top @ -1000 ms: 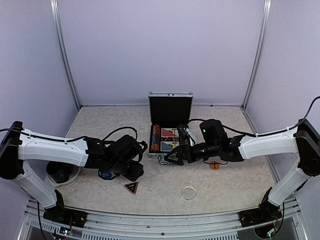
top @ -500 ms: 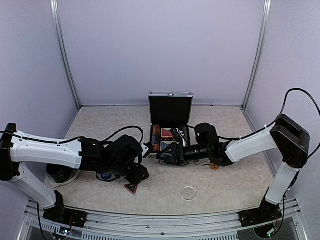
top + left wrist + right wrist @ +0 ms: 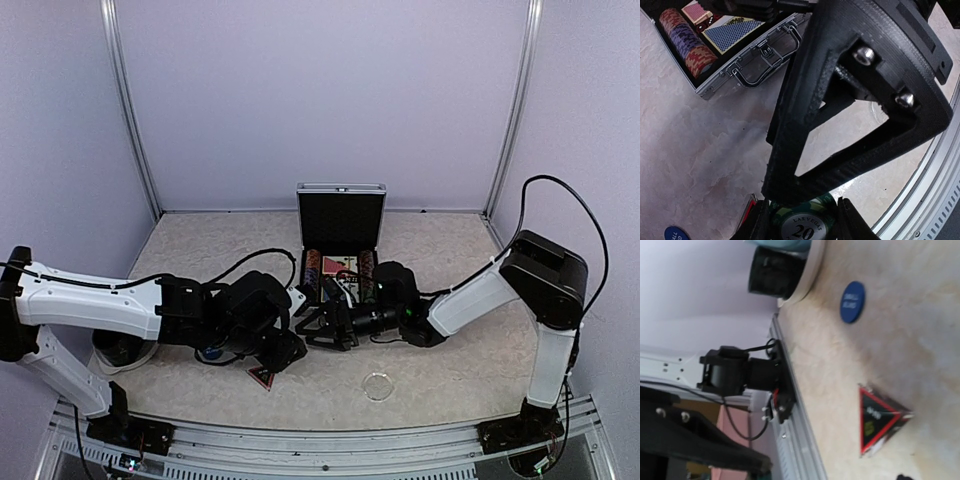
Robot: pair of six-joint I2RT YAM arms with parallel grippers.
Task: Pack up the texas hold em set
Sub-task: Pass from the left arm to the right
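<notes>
right tool [image 3: 318, 328] neared left tool [image 3: 801, 219] gripping chip [image 3: 803, 229]

Left pincer [image 3: 284, 352], right pincer [image 3: 312, 327] crowd briefcase [image 3: 722, 80] front; upright lid [image 3: 341, 218] blocks rear.

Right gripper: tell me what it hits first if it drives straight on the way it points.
Most likely the left gripper with its round green poker chip, close beside the right gripper; depth is unclear.
</notes>
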